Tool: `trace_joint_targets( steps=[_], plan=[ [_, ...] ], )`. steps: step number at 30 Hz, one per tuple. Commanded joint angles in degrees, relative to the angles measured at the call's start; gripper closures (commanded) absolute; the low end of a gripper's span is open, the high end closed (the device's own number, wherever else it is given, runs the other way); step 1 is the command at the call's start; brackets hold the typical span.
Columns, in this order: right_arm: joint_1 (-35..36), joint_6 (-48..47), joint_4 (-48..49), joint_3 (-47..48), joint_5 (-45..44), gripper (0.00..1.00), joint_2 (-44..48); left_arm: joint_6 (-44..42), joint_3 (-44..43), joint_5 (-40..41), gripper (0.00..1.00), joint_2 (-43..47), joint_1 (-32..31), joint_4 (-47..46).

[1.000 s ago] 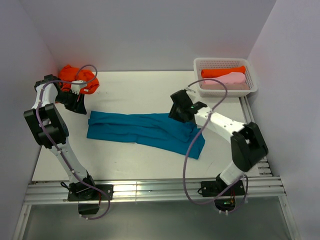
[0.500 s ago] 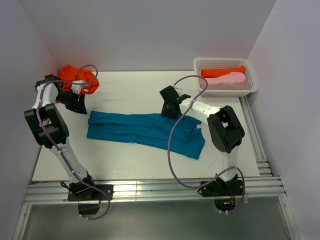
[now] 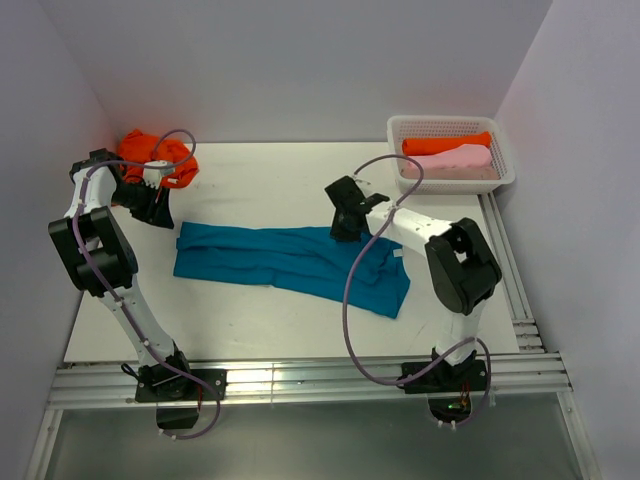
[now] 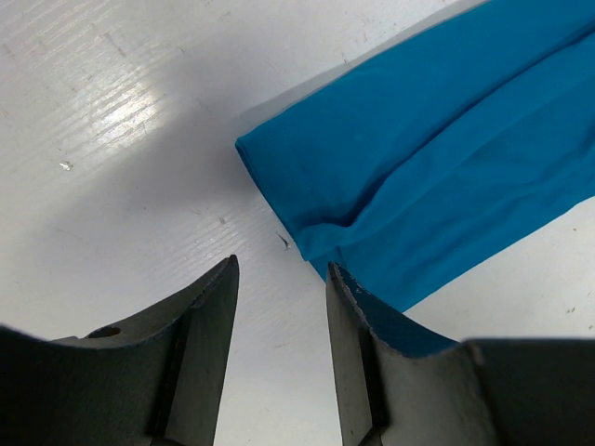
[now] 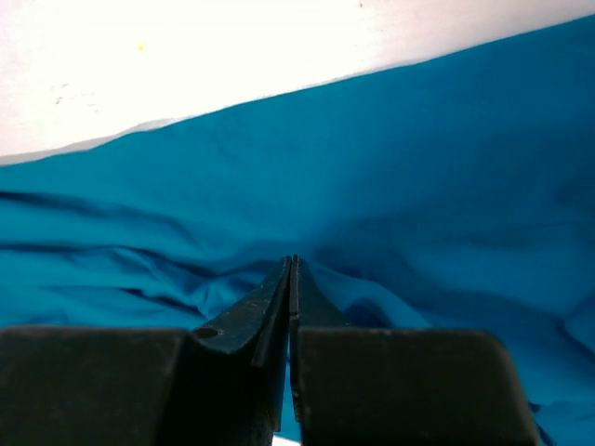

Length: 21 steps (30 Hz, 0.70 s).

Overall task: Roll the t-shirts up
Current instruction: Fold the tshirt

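A teal-blue t-shirt (image 3: 270, 258) lies folded into a long band across the middle of the table. My right gripper (image 3: 341, 230) is down on its far edge, right of centre. In the right wrist view its jaws (image 5: 292, 265) are shut on a pinch of the teal cloth (image 5: 372, 167), which puckers toward the tips. My left gripper (image 3: 160, 212) hovers open just off the shirt's left end; the left wrist view shows bare table between its fingers (image 4: 279, 279) and the shirt's folded corner (image 4: 437, 158) ahead. A crumpled orange t-shirt (image 3: 155, 155) sits at the back left.
A white lattice basket (image 3: 450, 126) stands at the back right with a rolled orange shirt (image 3: 445, 143) and a rolled pale pink shirt (image 3: 458, 158) inside. Walls close in on the left, back and right. A metal rail runs along the near edge.
My right gripper moved down onto the teal shirt at its far edge and closed from open to shut on the cloth. The left arm stayed put.
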State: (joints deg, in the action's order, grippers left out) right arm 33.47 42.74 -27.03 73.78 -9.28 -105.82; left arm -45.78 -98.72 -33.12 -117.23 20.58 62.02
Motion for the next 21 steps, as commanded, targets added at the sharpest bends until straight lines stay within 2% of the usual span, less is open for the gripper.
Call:
trace_joint_targets(
  steps=[1, 21],
  plan=[
    [0.89, 1.03, 0.31, -1.27, -1.27, 0.94, 4.65, -0.63, -1.3, -0.98, 0.52, 0.25, -0.28, 1.09],
    [10.12, 7.71, 1.01, -9.62, -3.2, 0.96, 10.55, -1.15, -0.51, 0.08, 0.53, -0.54, -0.45, 1.26]
  ],
)
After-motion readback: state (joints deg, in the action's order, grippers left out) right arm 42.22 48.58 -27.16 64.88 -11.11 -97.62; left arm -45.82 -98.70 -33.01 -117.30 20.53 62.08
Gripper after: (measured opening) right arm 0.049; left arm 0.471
